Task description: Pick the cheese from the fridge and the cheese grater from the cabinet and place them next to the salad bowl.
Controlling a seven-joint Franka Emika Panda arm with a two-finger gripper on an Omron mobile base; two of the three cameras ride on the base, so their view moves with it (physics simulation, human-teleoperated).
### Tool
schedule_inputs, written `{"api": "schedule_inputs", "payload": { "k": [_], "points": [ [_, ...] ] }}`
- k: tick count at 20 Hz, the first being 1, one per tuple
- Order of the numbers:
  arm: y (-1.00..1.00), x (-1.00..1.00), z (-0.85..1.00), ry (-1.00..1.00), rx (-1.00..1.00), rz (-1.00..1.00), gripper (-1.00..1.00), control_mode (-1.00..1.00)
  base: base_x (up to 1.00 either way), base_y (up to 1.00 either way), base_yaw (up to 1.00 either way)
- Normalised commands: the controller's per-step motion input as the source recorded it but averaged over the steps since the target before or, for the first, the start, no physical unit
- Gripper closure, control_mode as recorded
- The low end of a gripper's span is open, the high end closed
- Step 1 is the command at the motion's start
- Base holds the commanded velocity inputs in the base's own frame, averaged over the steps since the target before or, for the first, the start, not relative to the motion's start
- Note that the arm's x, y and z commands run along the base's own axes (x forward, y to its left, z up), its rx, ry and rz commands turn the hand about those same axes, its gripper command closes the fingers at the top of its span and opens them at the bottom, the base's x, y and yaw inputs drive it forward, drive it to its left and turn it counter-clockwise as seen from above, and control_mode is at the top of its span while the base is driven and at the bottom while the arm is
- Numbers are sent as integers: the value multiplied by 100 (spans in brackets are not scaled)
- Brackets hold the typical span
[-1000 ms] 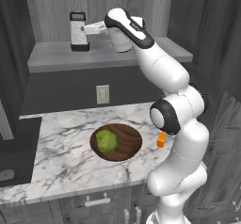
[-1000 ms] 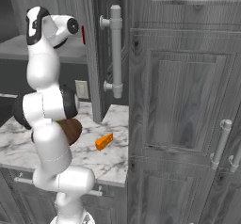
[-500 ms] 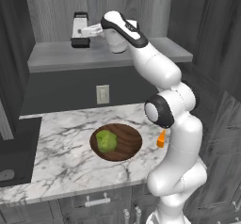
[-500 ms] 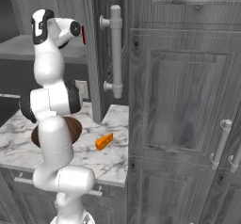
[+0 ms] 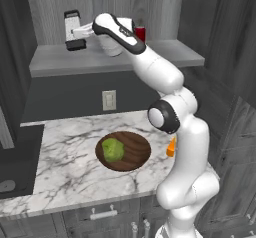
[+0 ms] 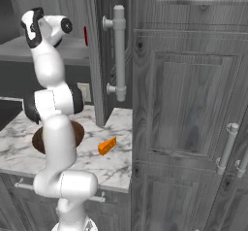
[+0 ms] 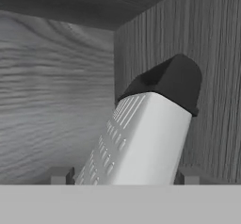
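Standing cabinet (image 5: 45, 12): grey, with the arm reaching onto its shelf
Salad bowl (image 5: 135, 152): sat on the marble counter (image 5: 65, 167)
Cheese grater (image 7: 141, 138): tilted, between the fingers
Cheese (image 6: 107, 146): lay near the bowl
Gripper (image 5: 76, 36): gripping the grater

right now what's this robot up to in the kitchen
The arm is reaching up into the cabinet, its hand around the cheese grater, which sits tilted between the fingertips in the hand view. It is already gripped. The cheese already lies on the counter beside the salad bowl.
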Motion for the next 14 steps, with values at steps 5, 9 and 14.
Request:
{"api": "schedule_inputs", "payload": {
  "k": [5,9,14],
  "points": [
    [20,-7,3,-11,-4,0,100,-100,0,0,0],
    [-4,-43,4,-15,0,-2,100,-100,0,0,0],
    [-14,-66,8,-4,1,-10,100,-100,0,0,0]
  ]
}}
